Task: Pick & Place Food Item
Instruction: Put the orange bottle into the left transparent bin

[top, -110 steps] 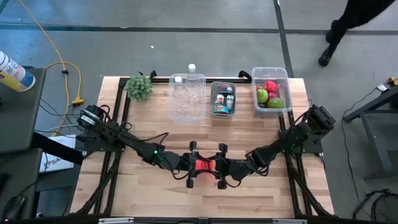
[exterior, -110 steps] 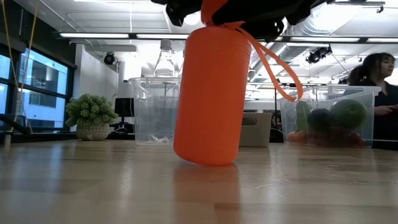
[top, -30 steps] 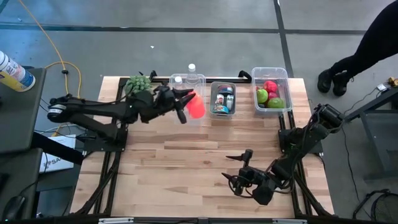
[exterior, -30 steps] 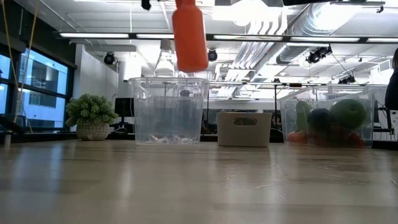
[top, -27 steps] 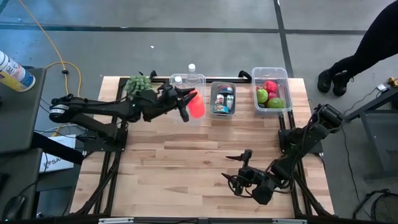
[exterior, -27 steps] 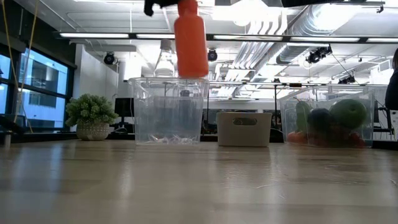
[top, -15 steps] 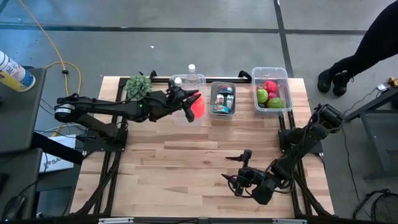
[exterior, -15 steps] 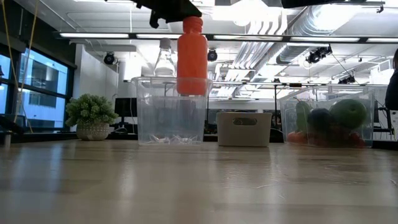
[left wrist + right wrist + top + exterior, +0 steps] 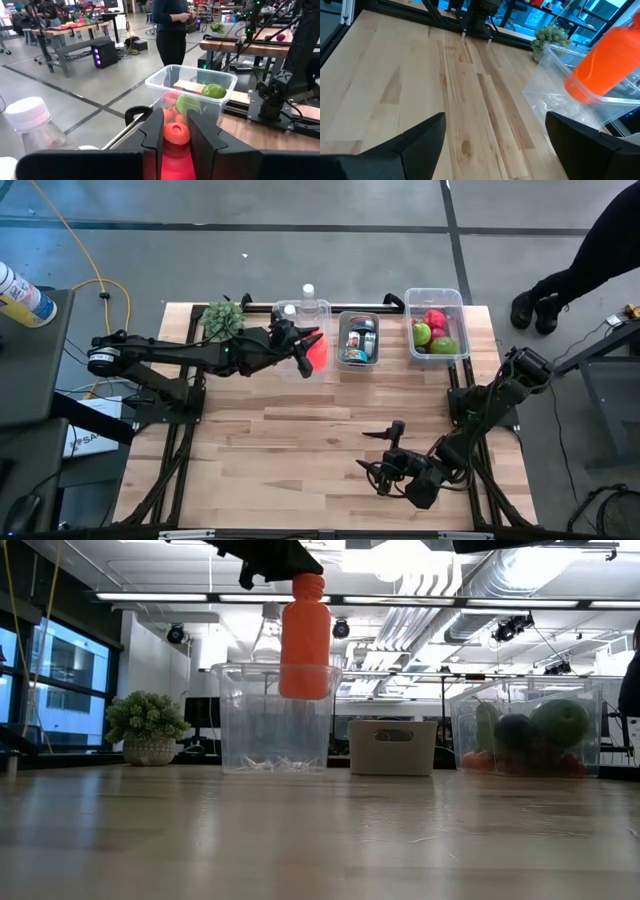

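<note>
Bottle: orange bottle (image 9: pixel 304 638) hangs upright by its neck, base dipping into the clear bin (image 9: pixel 275 720) at the back of the surface (image 9: pixel 300 440).
Left gripper (image 9: pixel 176 136): jaws clamped on the bottle just under its cap.
Right gripper (image 9: pixel 385 450): jaws apart, empty, near the front edge.
Handling: likely rigid, smooth plastic, fairly light; the neck seems the surest hold.
Writing: none legible on the bottle.

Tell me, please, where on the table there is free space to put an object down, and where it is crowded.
The wooden table is bare across its middle and front left, between the bins and the open right gripper. The back edge is crowded: plant, clear bin under the left gripper holding the orange bottle, can bin, fruit bin.
</note>
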`<action>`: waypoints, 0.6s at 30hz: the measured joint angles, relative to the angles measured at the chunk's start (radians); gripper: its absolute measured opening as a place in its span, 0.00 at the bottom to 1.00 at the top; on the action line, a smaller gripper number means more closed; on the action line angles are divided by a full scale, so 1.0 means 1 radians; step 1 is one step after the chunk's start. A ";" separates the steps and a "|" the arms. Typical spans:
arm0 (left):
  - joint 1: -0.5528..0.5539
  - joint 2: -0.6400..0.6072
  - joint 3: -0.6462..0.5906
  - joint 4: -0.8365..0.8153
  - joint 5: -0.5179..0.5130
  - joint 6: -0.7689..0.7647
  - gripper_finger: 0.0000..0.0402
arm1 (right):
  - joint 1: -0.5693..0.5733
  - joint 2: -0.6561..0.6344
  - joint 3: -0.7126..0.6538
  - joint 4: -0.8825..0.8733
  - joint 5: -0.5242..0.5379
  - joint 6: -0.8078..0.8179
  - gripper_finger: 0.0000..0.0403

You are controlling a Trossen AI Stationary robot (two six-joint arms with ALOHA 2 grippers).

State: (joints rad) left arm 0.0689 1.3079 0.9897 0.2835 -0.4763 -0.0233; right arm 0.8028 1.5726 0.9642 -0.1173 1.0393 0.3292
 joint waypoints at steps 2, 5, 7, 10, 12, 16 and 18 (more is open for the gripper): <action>0.000 0.000 0.000 -0.003 0.000 -0.001 0.13 | 0.000 0.000 0.000 0.000 0.000 0.000 0.82; 0.000 0.000 0.000 -0.003 0.000 -0.002 0.13 | 0.000 0.000 0.000 0.000 0.000 0.000 0.82; 0.000 0.000 0.000 -0.007 0.000 -0.002 0.13 | 0.000 0.000 0.000 0.000 0.000 0.000 0.82; 0.000 0.000 0.000 -0.024 0.000 -0.004 0.13 | 0.000 0.000 0.000 0.000 0.000 0.000 0.82; 0.000 0.000 0.000 -0.031 0.000 -0.008 0.13 | 0.000 0.000 0.000 0.000 0.000 0.000 0.82; 0.000 0.000 0.000 -0.034 0.000 -0.027 0.14 | -0.001 0.001 0.000 0.000 0.000 0.000 0.82; 0.000 0.000 0.000 -0.034 0.000 -0.028 0.14 | -0.001 0.001 0.000 0.000 0.000 0.000 0.82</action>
State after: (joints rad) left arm 0.0685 1.3078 0.9897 0.2497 -0.4759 -0.0511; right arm 0.8021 1.5734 0.9642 -0.1173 1.0393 0.3290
